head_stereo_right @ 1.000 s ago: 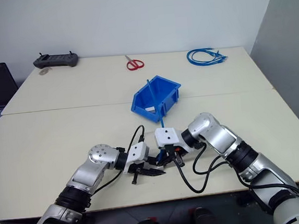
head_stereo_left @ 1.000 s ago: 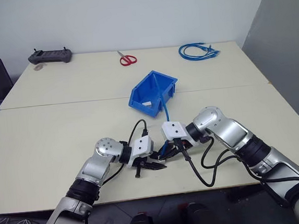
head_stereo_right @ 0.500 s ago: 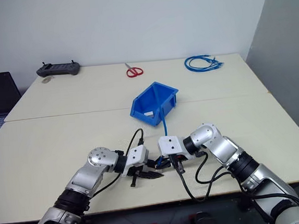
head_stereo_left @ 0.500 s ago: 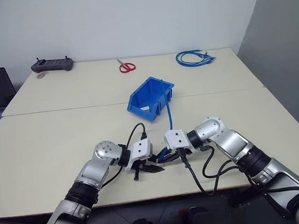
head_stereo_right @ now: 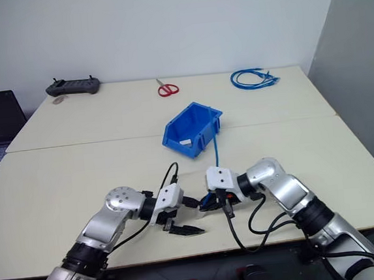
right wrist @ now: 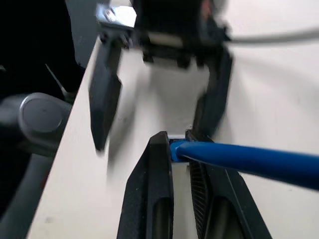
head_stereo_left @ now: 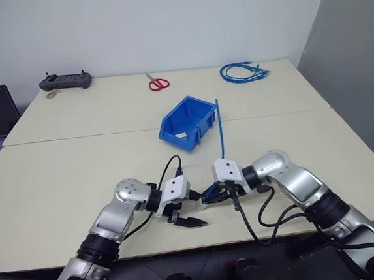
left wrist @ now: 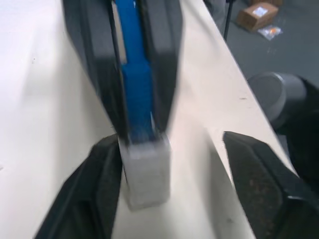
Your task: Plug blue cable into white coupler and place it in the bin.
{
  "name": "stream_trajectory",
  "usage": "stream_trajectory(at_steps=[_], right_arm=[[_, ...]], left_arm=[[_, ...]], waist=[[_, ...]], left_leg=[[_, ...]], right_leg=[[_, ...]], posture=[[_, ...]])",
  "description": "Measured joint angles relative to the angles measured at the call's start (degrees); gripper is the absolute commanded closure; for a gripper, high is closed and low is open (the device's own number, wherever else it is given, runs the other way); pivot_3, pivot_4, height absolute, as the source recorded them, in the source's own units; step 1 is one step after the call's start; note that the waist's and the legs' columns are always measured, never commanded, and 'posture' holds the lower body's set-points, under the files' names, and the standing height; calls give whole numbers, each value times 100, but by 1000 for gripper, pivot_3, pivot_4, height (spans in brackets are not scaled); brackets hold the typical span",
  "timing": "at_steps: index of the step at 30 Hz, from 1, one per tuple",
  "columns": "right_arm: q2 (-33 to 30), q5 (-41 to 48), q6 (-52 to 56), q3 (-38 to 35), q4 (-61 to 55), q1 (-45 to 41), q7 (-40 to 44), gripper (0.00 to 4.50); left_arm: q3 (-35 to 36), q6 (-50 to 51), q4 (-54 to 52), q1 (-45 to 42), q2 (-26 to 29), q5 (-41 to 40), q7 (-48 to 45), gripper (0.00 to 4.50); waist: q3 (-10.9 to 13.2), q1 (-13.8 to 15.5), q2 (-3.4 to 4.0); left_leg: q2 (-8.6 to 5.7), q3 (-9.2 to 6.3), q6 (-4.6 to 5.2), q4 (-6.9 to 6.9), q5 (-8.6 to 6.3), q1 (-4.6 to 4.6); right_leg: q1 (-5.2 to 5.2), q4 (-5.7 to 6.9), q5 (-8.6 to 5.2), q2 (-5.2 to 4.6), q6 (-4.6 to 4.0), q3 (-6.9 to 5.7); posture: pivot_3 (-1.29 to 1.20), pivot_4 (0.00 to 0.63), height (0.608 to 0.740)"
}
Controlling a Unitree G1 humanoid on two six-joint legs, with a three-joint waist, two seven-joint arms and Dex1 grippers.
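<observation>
Your right gripper (head_stereo_left: 213,195) is clamped on the blue cable (head_stereo_left: 220,129) near its plug, with the white coupler (left wrist: 146,171) seated on that end. The cable rises far toward the bin (head_stereo_left: 187,122), which lies far and slightly left, nearer your right arm. Your left gripper (head_stereo_left: 186,216) stands wide, empty. Its wrist view shows the coupler.
</observation>
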Motion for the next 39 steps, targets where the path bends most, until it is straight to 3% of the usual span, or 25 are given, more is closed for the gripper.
stream_trajectory(at_steps=[1, 5, 11, 13, 16, 17, 21, 22, 23, 27, 34, 39], right_arm=[[-105, 238, 691, -289, -299, 2, -121, 4328], [-141, 815, 2037, -1158, -597, -360, -543, 4328], [459, 1421, 3220, -2252, -94, -1702, -1408, 4328], [765, 1363, 3290, -2511, 706, -2271, -1910, 4328], [993, 1144, 3066, -2606, 1677, -2774, -2443, 4328], [1183, 1004, 2819, -2617, 2480, -3119, -2720, 4328], [1410, 760, 2209, -2683, 3923, -3683, -3062, 4328], [1503, 716, 2014, -2721, 4308, -3858, -3108, 3627], [1576, 684, 1840, -2750, 4604, -3991, -3121, 3552], [1808, 538, 992, -2838, 5825, -4585, -3245, 2568], [1725, 253, 423, -2849, 6632, -4734, -3326, 1125], [1409, 158, 512, -2785, 6363, -4508, -2961, 1125]], left_arm=[[214, 245, -357, 250, 110, -142, 188, 74], [771, 1043, -1268, 486, 60, -554, 899, 32], [1745, 2376, -2834, 560, -570, -1213, 2700, 32], [2085, 2762, -3353, 597, -969, -1282, 3548, 32], [2337, 3075, -3808, 664, -1191, -1267, 4400, 32], [2425, 3223, -4044, 787, -1218, -1175, 4786, 32], [2446, 3414, -4376, 928, -1300, -1104, 5366, 32], [2425, 3419, -4378, 953, -1310, -1070, 5471, 0], [2410, 3417, -4378, 963, -1332, -1029, 5553, 0], [2262, 3411, -4367, 852, -1548, -956, 5951, 0], [2178, 3412, -4347, 878, -1569, -953, 6169, 0], [2223, 3425, -4060, 851, -1701, -916, 6465, 0]], waist=[[36, 0, 6], [143, 13, -12], [168, -24, -12], [168, -28, -12], [167, -2, -14], [168, -9, -15], [169, -2, -14], [169, -3, -14], [170, -3, -15], [170, 14, -15], [170, 9, -15], [170, 16, -16]], left_leg=[[2, 2, 0, 0, 0, -13], [8, -5, -1, 4, 0, -31], [7, -3, -1, 3, 0, -47], [7, 1, -1, 5, 0, -60], [3, -3, -2, 6, 1, -96], [3, 4, -2, 8, 1, -102], [-5, 11, -5, 6, 0, -112], [-6, 13, -6, 6, -1, -113], [-6, 11, -6, 6, -2, -116], [-10, 7, -9, 6, -3, -117], [-20, 9, -9, 6, -3, -118], [-26, 3, -9, 6, -3, -118]], right_leg=[[-12, 1, 0, -6, 1, 1], [-27, 3, 5, -10, 9, -7], [-37, -4, 8, -8, 13, -4], [-50, -3, 10, -8, 12, 2], [-81, -2, 27, -9, -17, 0], [-88, -3, 33, -9, -17, 7], [-92, -14, 35, -18, -19, 9], [-92, -16, 35, -19, -19, 10], [-93, -18, 35, -20, -19, 8], [-91, -19, 35, -23, -18, 3], [-91, -18, 36, -38, -16, 5], [-87, -19, 37, -43, -15, 1]], posture=[[0, 150, 740], [0, 150, 740], [0, 150, 740], [0, 150, 740], [0, 150, 740], [0, 150, 740], [0, 150, 740], [0, 150, 740], [0, 150, 740], [0, 150, 740], [0, 150, 740], [0, 150, 740]])
